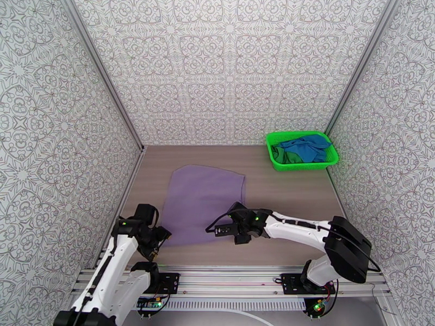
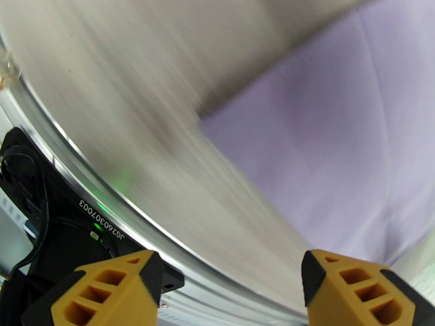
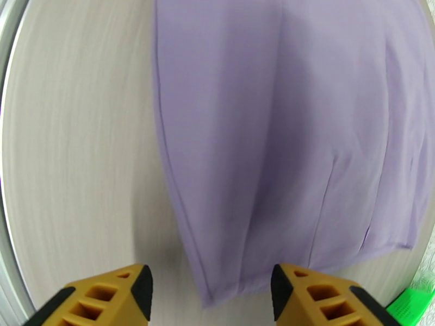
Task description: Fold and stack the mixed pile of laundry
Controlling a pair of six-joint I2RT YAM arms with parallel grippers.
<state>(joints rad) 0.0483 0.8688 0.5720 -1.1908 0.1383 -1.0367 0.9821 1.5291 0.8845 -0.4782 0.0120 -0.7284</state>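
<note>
The lavender-grey garment (image 1: pixel 204 202) lies spread flat on the table's left-middle. My left gripper (image 1: pixel 163 233) hovers at its near-left corner. In the left wrist view the orange fingers (image 2: pixel 114 292) stand apart with nothing between them, and the cloth (image 2: pixel 326 148) lies ahead to the right. My right gripper (image 1: pixel 216 230) is at the near-right corner. In the right wrist view the fingers (image 3: pixel 315 294) are open above the cloth (image 3: pixel 283 131), whose corner tip lies between them. The bright blue garment (image 1: pixel 310 146) and the dark green one (image 1: pixel 283 155) sit crumpled in the basket.
The green mesh basket (image 1: pixel 302 165) stands in the far right corner, and its edge shows in the right wrist view (image 3: pixel 416 308). Patterned walls close in three sides. A metal rail (image 1: pixel 228 275) runs along the near edge, also seen below the left gripper (image 2: pixel 109 180).
</note>
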